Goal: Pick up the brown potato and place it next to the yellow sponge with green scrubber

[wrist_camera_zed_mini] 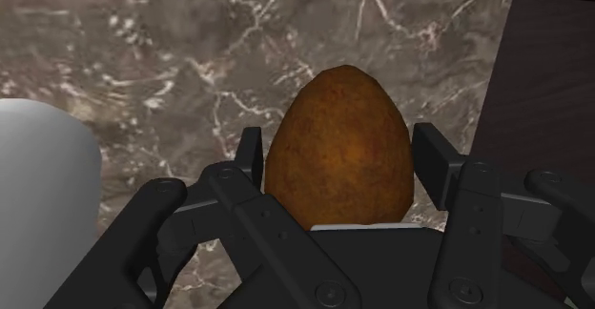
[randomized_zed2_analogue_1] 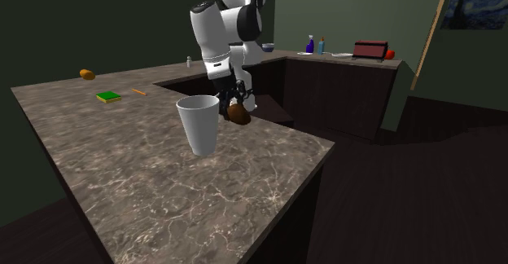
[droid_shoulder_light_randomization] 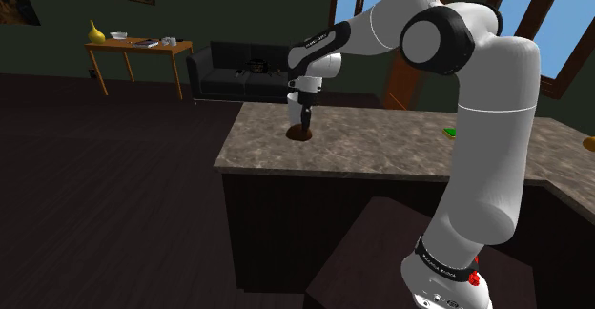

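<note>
Across the desk in the second exterior view: the sponge lies well apart, then a white cup, then the potato near the edge. Its long axis runs across the gripper's closing line. The fingers are closed against both flanks, gripping the potato.

The potato is sitting on the counter near its edge, between the fingers of the gripper, which are touching it on both sides. The cup is standing just beside the potato, nearer the camera in the second exterior view. The sponge is lying well apart, farther back toward that view's left.
</note>
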Controlling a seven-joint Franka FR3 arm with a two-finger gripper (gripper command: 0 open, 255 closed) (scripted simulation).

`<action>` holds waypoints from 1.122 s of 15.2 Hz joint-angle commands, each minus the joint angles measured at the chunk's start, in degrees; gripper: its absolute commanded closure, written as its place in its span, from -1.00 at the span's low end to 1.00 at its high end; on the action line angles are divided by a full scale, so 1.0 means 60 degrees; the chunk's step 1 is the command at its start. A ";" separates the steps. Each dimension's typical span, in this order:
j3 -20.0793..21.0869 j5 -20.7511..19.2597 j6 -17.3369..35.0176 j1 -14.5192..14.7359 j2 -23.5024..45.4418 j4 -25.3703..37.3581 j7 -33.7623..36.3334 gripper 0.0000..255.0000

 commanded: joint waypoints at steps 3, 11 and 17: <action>-0.0034 -0.0115 -0.0432 0.0009 -0.0188 0.0270 0.0130 1.00; -0.0086 -0.0310 -0.1318 0.0021 -0.0529 0.0868 0.0378 1.00; -0.0112 -0.0412 -0.2010 0.0014 -0.0704 0.1416 0.0542 1.00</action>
